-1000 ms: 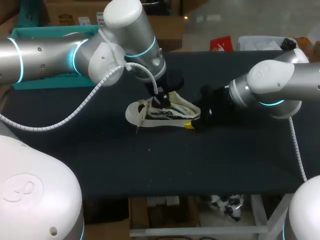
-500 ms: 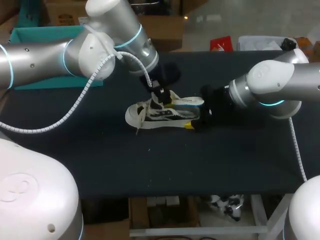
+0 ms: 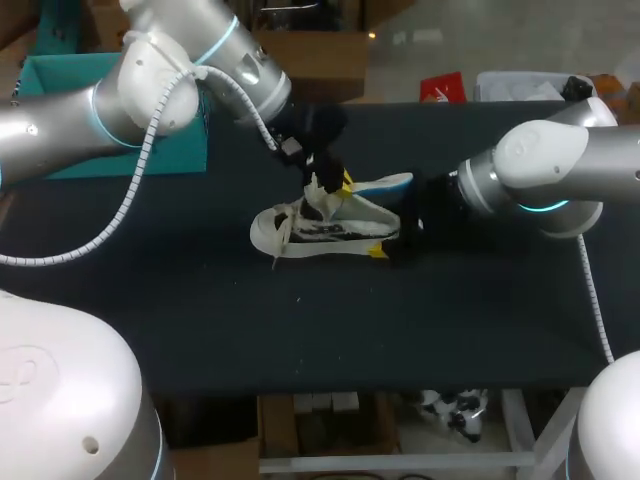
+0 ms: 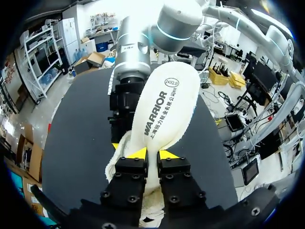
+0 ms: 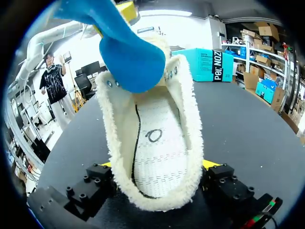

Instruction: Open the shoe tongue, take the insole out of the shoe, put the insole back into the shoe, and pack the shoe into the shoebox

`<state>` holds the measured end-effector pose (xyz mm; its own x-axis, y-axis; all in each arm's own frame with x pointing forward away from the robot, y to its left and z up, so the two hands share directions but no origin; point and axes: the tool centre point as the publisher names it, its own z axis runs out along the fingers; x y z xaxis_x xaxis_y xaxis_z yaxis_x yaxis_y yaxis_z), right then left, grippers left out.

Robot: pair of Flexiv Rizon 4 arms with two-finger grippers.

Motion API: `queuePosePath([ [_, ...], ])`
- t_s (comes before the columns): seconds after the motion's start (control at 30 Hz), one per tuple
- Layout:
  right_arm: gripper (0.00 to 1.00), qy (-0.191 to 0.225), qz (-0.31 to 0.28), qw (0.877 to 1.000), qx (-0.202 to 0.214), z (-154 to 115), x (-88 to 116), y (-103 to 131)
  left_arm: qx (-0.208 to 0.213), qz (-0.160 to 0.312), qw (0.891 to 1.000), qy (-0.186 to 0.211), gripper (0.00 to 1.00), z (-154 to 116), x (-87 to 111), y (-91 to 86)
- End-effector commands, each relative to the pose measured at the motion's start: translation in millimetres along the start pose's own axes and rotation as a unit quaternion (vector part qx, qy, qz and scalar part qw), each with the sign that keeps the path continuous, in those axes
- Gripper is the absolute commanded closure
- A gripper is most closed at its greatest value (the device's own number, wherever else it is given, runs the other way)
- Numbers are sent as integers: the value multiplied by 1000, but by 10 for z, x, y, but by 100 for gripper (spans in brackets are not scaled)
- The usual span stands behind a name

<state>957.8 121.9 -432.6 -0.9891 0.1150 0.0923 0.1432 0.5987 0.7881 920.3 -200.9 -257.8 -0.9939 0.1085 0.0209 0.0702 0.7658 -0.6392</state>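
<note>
The insole (image 4: 164, 109) was cream on top and blue underneath; the shoe (image 5: 157, 162) cream with dark side markings; the counter (image 3: 300, 330) black.

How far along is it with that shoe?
The shoe already looks opened up. In hand: the left claw grips the insole, lifted partly out, while the right claw holds the shoe's heel. Left to do: pulling the insole free, refitting it, and packing the shoe into the teal shoebox.
</note>
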Motion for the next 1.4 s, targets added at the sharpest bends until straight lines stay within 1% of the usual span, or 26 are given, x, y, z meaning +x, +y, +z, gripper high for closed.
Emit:
queuePosePath([
  [0.03, 100, -3, -6, 1000, 1, 1, 28, -26, 48, 17, 999, 9, 100, -197, 158, -90],
  [0.1, 100, -8, -1, 1000, 17, -70, 58, -10, 66, 28, 997, 19, 100, -246, 208, -174],
  [0.13, 71, -9, 0, 1000, 21, -99, 71, -3, 74, 31, 997, 19, 100, -267, 236, -217],
  [0.17, 11, -9, 4, 1000, 26, -127, 82, 0, 83, 36, 996, 25, 100, -289, 260, -255],
  [0.2, 0, -11, 8, 999, 33, -159, 93, -1, 93, 41, 994, 33, 100, -319, 279, -292],
  [0.27, 0, -16, 12, 999, 41, -245, 122, 5, 112, 48, 992, 39, 100, -372, 322, -363],
  [0.3, 0, -19, 15, 999, 48, -302, 132, 5, 121, 53, 990, 49, 100, -404, 329, -389],
  [0.4, 0, -25, 18, 997, 71, -474, 158, 47, 145, 65, 986, 59, 100, -494, 384, -461],
  [0.47, 0, -28, 23, 995, 90, -575, 168, 84, 153, 71, 984, 56, 100, -545, 428, -504],
  [0.57, 0, -33, 23, 993, 112, -710, 171, 160, 164, 77, 982, 59, 100, -615, 495, -522],
  [0.63, 0, -36, 20, 991, 131, -786, 169, 239, 175, 79, 979, 66, 100, -686, 518, -491],
  [0.77, 0, -34, 13, 983, 178, -889, 132, 415, 196, 66, 976, 72, 100, -843, 541, -350],
  [0.87, 0, -34, 10, 976, 214, -939, 88, 571, 215, 54, 971, 89, 100, -973, 517, -210],
  [0.93, 0, -34, 6, 970, 239, -950, 55, 684, 222, 45, 970, 88, 100, -1056, 513, -110],
  [1.0, 0, -33, 8, 962, 270, -935, 28, 797, 227, 35, 970, 82, 100, -1132, 534, -14],
  [1.17, 0, -31, 9, 942, 335, -858, -43, 1018, 216, 8, 975, 57, 100, -1254, 598, 200],
  [1.3, 0, -29, 7, 928, 371, -742, -81, 1138, 212, -13, 976, 48, 100, -1323, 619, 380],
  [1.4, 0, -28, 4, 918, 395, -660, -92, 1185, 208, -27, 977, 39, 100, -1374, 634, 516],
])
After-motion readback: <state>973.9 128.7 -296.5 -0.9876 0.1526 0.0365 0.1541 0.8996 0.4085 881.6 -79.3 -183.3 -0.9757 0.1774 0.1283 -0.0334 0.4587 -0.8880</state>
